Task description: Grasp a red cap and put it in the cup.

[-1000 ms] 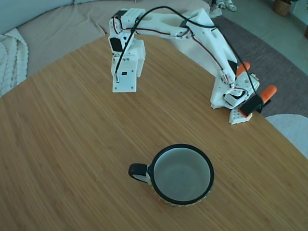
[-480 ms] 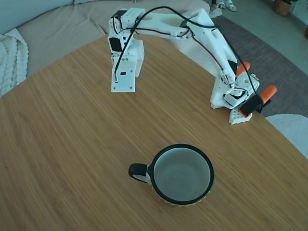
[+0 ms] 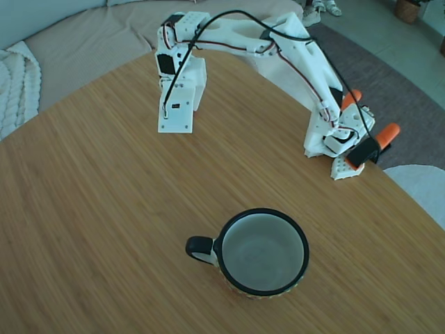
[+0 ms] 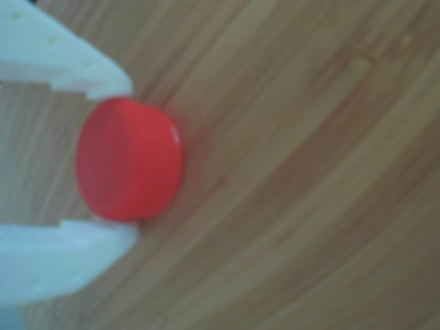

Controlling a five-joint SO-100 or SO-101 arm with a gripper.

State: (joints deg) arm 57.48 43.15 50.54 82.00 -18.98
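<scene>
The tool (image 4: 130, 161) sits narrow around the red cap (image 4: 127, 159), fingertips at its twelve and six o'clock edges, seemingly touching; the cup (image 3: 264, 252) stands well apart.

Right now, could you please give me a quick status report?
White gripper down at the wooden table, jaws bracketing the small red cap. Black-rimmed mug empty, upright. Path clear.

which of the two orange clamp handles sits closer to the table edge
The lower-right orange clamp handle, poking past the table rim; the other orange clamp handle also sticks out past it, behind the arm.
</scene>
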